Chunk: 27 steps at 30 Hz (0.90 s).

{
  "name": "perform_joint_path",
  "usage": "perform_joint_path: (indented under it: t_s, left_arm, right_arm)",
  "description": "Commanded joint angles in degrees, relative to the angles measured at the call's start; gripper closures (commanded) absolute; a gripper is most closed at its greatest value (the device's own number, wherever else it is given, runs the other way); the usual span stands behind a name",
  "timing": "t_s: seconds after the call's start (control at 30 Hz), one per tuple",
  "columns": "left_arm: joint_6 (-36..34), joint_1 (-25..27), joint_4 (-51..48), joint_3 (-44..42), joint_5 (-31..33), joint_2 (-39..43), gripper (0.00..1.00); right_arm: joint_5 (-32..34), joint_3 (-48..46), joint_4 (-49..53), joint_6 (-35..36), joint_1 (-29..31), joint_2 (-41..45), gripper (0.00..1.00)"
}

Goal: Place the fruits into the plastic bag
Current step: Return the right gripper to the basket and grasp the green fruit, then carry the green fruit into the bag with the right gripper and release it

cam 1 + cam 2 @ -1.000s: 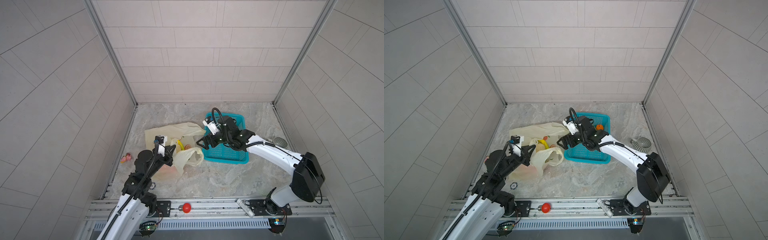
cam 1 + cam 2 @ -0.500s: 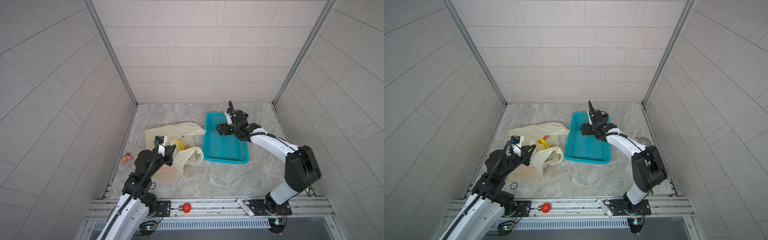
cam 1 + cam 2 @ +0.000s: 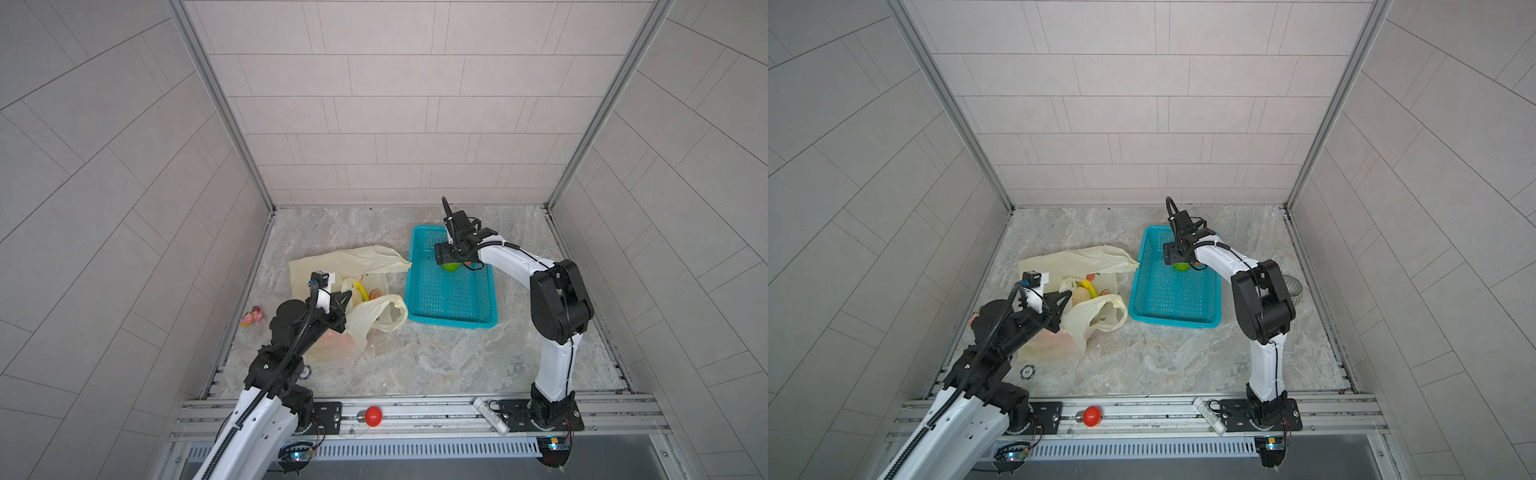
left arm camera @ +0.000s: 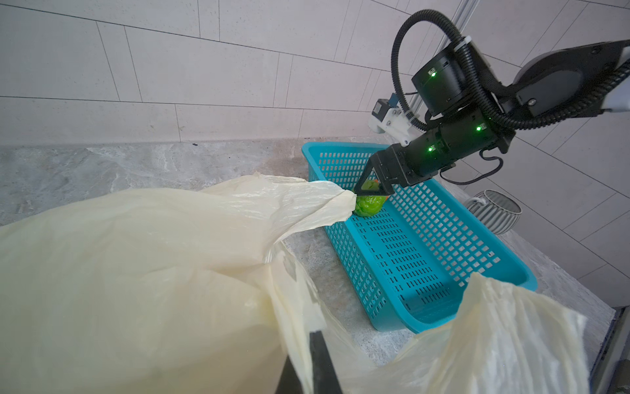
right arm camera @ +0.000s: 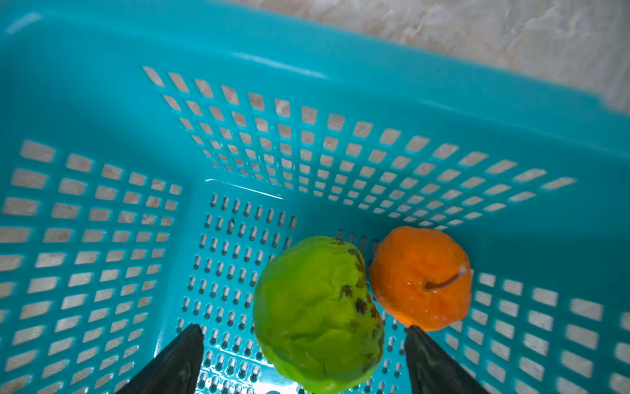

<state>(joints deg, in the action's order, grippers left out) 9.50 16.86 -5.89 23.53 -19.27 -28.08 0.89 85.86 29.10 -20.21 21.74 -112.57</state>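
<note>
In the far half of the teal mesh basket (image 5: 102, 85), about midway across, your right gripper (image 5: 301, 336) stands with jaws apart either side of the green fruit (image 5: 317, 314), not yet gripping. The orange fruit (image 5: 421, 278) touches it, right by one fingertip (image 5: 419, 344), so closing could trap both or roll the green one away. It looks lumpy, rounded and brown-speckled, so it will likely slip if caught off-centre. Your left gripper (image 3: 344, 298) is clamped on the plastic bag (image 4: 136, 256) beside the basket's left wall; a banana (image 3: 360, 291) and a beige fruit (image 3: 376, 294) lie inside.
</note>
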Motion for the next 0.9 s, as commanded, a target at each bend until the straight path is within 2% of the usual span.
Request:
perform_joint_path:
  t_s: [0.0, 0.2, 0.33, 0.53, 0.7, 0.87]
  left_arm:
    - [-0.4, -0.07, 0.5, -0.06, -0.11, 0.07, 1.0]
    - [-0.37, -0.05, 0.45, -0.06, -0.18, -0.16, 1.0]
    - [-0.38, -0.08, 0.42, -0.06, -0.16, -0.33, 1.0]
    - [-0.36, -0.08, 0.35, 0.05, -0.07, -0.41, 1.0]
    - [-0.55, -0.08, 0.35, 0.03, 0.02, -0.25, 1.0]
    - [-0.62, -0.05, 0.27, 0.03, 0.19, -0.04, 1.0]
  right_arm:
    - [0.19, -0.22, 3.48, -0.65, 0.06, -1.01, 0.14]
    - [0.22, -0.88, 1.69, -1.92, 0.06, -1.95, 0.16]
    - [-0.05, 0.55, 1.09, -1.81, -0.11, -3.09, 0.23]
    - [-3.16, 1.34, 0.78, -2.26, -0.99, -3.43, 0.47]
    - [-4.28, -1.99, -0.71, -2.64, -0.91, 2.78, 0.56]
    - [-7.99, -7.19, -1.38, -3.18, 0.54, 12.62, 0.57]
